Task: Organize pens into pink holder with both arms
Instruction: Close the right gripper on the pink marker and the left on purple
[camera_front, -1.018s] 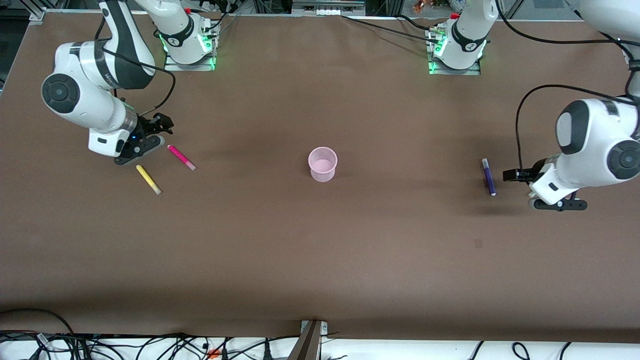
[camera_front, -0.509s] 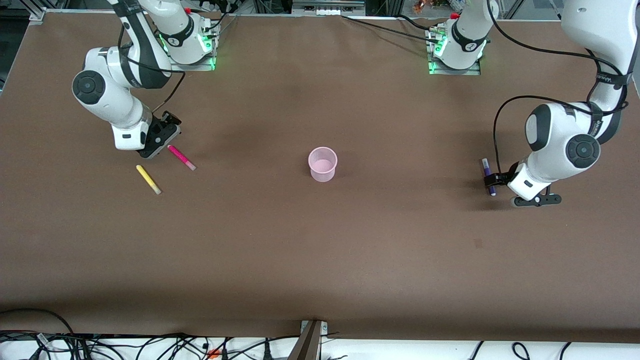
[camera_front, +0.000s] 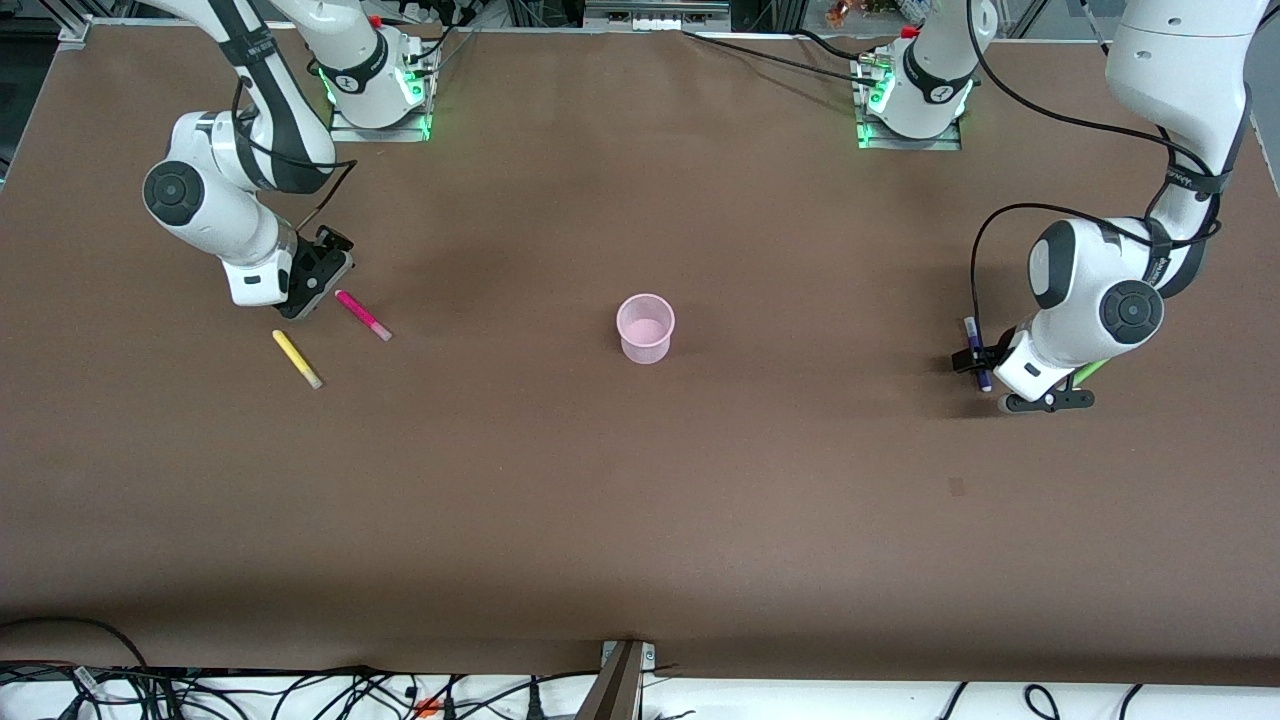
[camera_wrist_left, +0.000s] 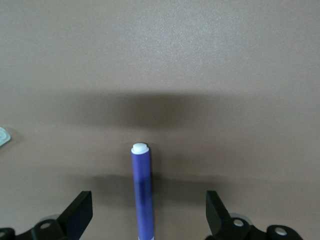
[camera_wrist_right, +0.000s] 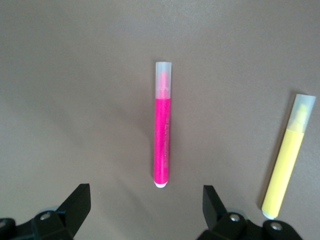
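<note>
The pink holder (camera_front: 645, 328) stands upright mid-table. The magenta-pink pen (camera_front: 362, 314) and the yellow pen (camera_front: 297, 359) lie toward the right arm's end, the yellow one nearer the front camera. My right gripper (camera_front: 316, 280) is open and low, just off the magenta pen's (camera_wrist_right: 162, 130) end, with the yellow pen (camera_wrist_right: 287, 165) beside it. My left gripper (camera_front: 978, 362) is open and low over the dark purple pen (camera_front: 973, 338), which lies between its fingers in the left wrist view (camera_wrist_left: 142, 195). The light green pen (camera_front: 1090, 370) peeks out under the left arm.
The brown table (camera_front: 640, 500) stretches wide around the holder. The two arm bases, lit green, stand at the table's edge farthest from the front camera. Loose cables lie below the table's front edge (camera_front: 300, 690).
The left gripper has moved in over the purple pen. The right gripper has come down beside the magenta pen's end. The green pen has come into view.
</note>
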